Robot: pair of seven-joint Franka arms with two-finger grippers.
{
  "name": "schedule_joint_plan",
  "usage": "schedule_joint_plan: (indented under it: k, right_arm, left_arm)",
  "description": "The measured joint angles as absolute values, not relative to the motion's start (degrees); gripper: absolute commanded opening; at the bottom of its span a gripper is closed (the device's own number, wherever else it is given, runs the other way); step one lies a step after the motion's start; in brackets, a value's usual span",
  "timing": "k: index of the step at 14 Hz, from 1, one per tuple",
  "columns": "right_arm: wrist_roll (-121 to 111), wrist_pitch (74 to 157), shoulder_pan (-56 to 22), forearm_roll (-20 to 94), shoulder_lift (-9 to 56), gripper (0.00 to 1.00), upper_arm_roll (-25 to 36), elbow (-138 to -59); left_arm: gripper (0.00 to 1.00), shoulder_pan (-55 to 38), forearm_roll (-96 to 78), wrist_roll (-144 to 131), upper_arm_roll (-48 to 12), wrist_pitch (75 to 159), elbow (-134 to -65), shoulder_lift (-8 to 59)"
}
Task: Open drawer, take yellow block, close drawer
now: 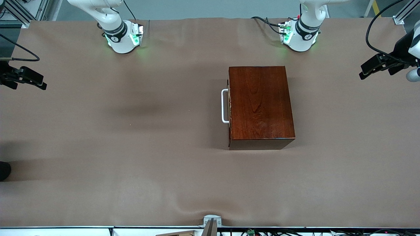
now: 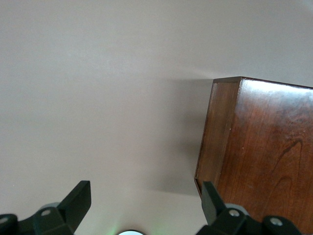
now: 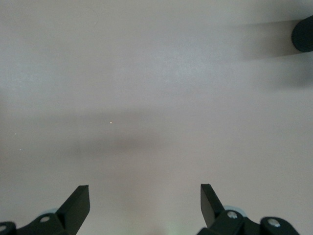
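The dark reddish-brown wooden box [image 1: 259, 105] stands on the brown table cover, toward the left arm's end. Its drawer is shut; only the white U-shaped handle [image 1: 224, 106] shows, on the front that faces the right arm's end. The yellow block is out of view. My left gripper [image 1: 362, 72] is open and empty, up in the air over the table's edge at the left arm's end. In the left wrist view my left gripper [image 2: 145, 196] looks down on a corner of the box [image 2: 264, 147]. My right gripper [image 1: 42, 82] is open and empty over the table's edge at the right arm's end; under my right gripper [image 3: 145, 196] is bare cover.
The two arm bases [image 1: 123, 37] [image 1: 300, 36] stand along the table's edge farthest from the front camera. A dark round object [image 1: 4, 170] sits at the table's edge at the right arm's end, and it also shows in the right wrist view [image 3: 303, 34]. A metal clamp [image 1: 211, 221] sits on the nearest edge.
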State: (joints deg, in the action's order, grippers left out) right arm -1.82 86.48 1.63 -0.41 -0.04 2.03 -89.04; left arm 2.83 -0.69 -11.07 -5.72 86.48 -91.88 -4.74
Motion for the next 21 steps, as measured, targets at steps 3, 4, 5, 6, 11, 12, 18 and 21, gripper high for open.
schedule_joint_plan:
  k: [3, 4, 5, 6, 11, 12, 18, 21]
  right_arm:
    - [-1.82, 86.48, 1.63, -0.41, -0.04, 1.0, 2.03, -89.05]
    - [-1.82, 86.48, 1.63, -0.41, -0.04, 1.0, 2.04, -89.05]
    - [-1.82, 86.48, 1.63, -0.41, -0.04, 1.0, 2.04, -89.05]
    - [-1.82, 86.48, 1.63, -0.41, -0.04, 1.0, 2.04, -89.05]
    - [-1.81, 86.48, 1.7, -0.38, -0.04, 1.0, 2.11, -89.11]
    - [-1.81, 86.47, 1.72, -0.38, -0.05, 1.0, 2.12, -89.12]
    - [-1.8, 86.46, 1.78, -0.36, -0.06, 1.0, 2.15, -89.16]
    - [-1.8, 86.46, 1.79, -0.36, -0.06, 1.0, 2.16, -89.17]
  left_arm:
    - [1.0, 2.83, -0.69, -11.07, -5.73, 86.48, -91.8, -4.74]
    - [1.0, 2.83, -0.69, -11.07, -5.75, 86.48, -91.54, -4.65]
    - [1.0, 2.79, -0.69, -11.07, -5.83, 86.48, -91.01, -4.34]
    - [1.0, 2.66, -0.69, -11.0, -6.04, 86.48, -90.28, -3.73]
    - [1.0, -3.51, -0.72, -11.19, -11.11, 86.55, -88.49, 2.24]
    - [1.0, -5.94, -0.72, -11.95, -11.86, 86.75, -88.12, 3.78]
    - [1.0, -20.79, -0.71, -27.69, -12.29, 88.53, -79.08, 16.36]
    - [1.0, -25.74, -0.62, -34.39, -11.88, 91.54, -75.88, 21.78]
